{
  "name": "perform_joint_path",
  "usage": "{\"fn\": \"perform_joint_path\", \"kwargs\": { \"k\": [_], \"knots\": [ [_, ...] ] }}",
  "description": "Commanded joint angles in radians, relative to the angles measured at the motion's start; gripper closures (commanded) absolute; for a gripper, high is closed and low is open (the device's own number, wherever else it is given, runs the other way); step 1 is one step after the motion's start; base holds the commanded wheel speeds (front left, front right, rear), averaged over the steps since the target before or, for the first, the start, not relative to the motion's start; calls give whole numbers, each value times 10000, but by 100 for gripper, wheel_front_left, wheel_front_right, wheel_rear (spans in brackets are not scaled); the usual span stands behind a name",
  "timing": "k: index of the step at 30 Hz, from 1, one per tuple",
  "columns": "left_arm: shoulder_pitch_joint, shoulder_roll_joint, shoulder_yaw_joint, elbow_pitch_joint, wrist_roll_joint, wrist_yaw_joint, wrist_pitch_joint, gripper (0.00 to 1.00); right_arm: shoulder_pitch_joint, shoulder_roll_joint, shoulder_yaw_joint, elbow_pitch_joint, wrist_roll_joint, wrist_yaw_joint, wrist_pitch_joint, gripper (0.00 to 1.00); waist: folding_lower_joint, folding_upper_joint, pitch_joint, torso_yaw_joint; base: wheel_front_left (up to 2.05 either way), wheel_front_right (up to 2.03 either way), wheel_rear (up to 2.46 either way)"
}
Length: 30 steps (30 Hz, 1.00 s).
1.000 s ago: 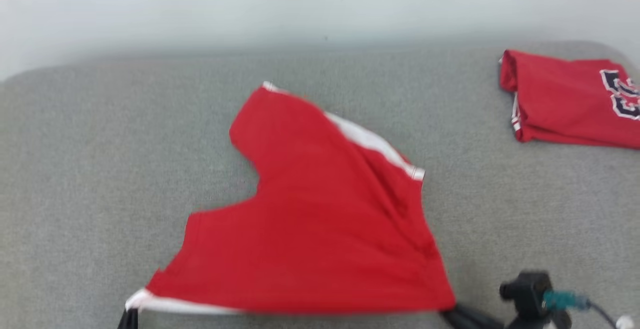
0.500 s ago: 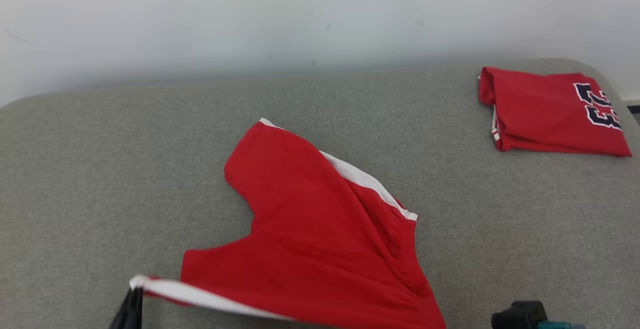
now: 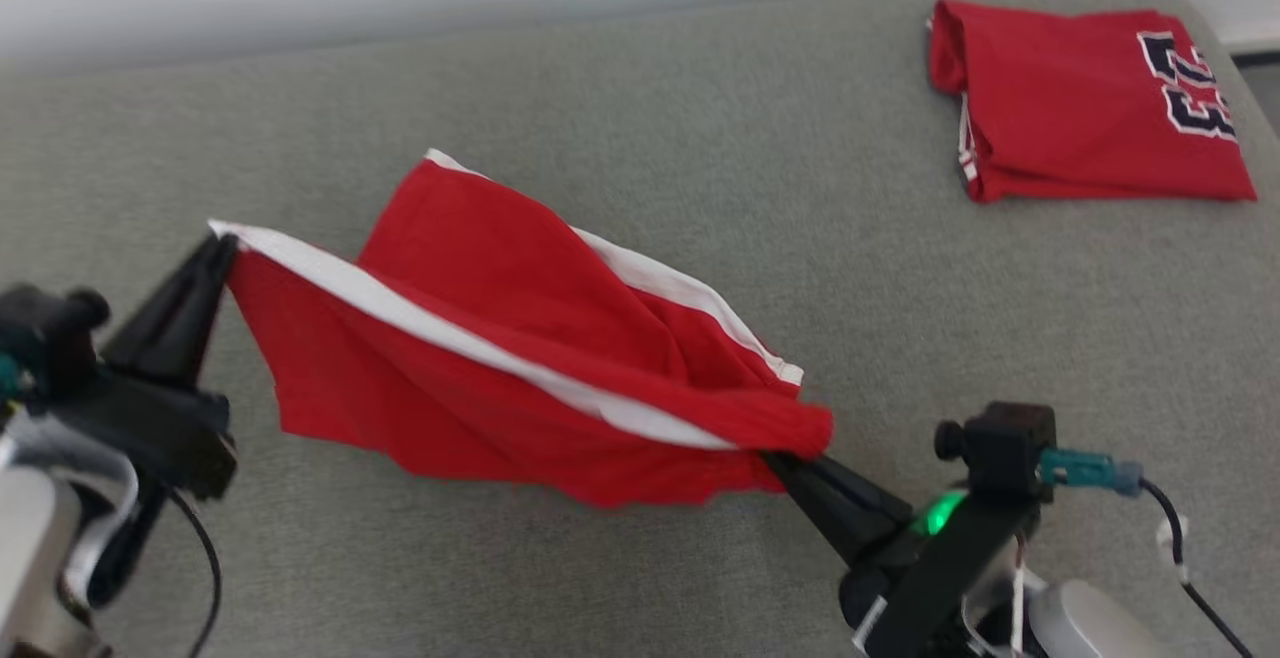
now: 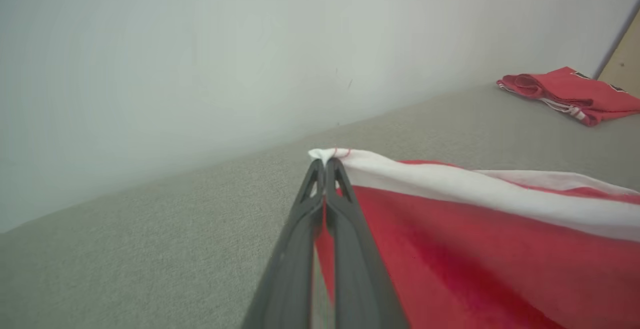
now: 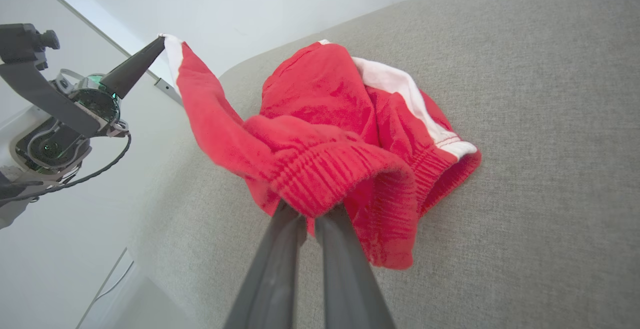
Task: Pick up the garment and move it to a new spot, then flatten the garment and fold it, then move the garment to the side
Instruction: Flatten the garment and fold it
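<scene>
The red garment [image 3: 520, 358] is held stretched between the two grippers over the grey padded surface [image 3: 700, 138], towards the near middle of it. The left gripper [image 3: 222, 240] is seen clamped on one corner of the cloth, where a white stripe [image 3: 450, 333] ends. In the left wrist view its two dark fingers are pressed together with only the white tip of the corner showing past them. The right gripper [image 3: 780, 463] is closed in the same way on the bunched, ribbed waistband at the opposite end, and in the right wrist view the cloth is draped over its fingertips so that they are partly hidden. Between the two grips the fabric is raised and hangs in a slack fold. The far part of the garment, edged with a second white stripe, appears to be resting on the surface. A folded red garment [image 3: 1080, 108], marked with dark numerals outlined in white, is laid at the far right corner of the surface, well apart from the held one. A pale wall [image 4: 200, 44] is seen behind the surface.
</scene>
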Motion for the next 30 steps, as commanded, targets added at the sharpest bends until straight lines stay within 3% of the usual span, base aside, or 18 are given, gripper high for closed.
{"fn": "perform_joint_path", "kwargs": {
  "k": [1, 10, 21, 30],
  "knots": [
    [-830, 243, -397, 504, -257, 25, 287, 100, -650, 267, 77, 270, -54, -9, -154, 100, -3, -2, 1213, -1013, 0, 0, 0],
    [-3119, 933, -2007, 2322, -645, 26, 385, 100, -2050, 1016, 395, 1384, -8, -9, -300, 100, -3, -2, 1945, -1643, 0, 0, 0],
    [-5165, 748, -4139, 3895, -1197, 26, 25, 100, -2765, 1475, 351, 2120, -331, -9, -431, 100, -3, -2, 2267, -1805, 0, 0, 0],
    [-5879, 660, -5258, 4825, -1730, 26, -919, 100, -2844, 1663, 445, 2314, -543, -9, -528, 100, -3, -2, 2170, -1826, 0, 0, 0]
  ]
}}
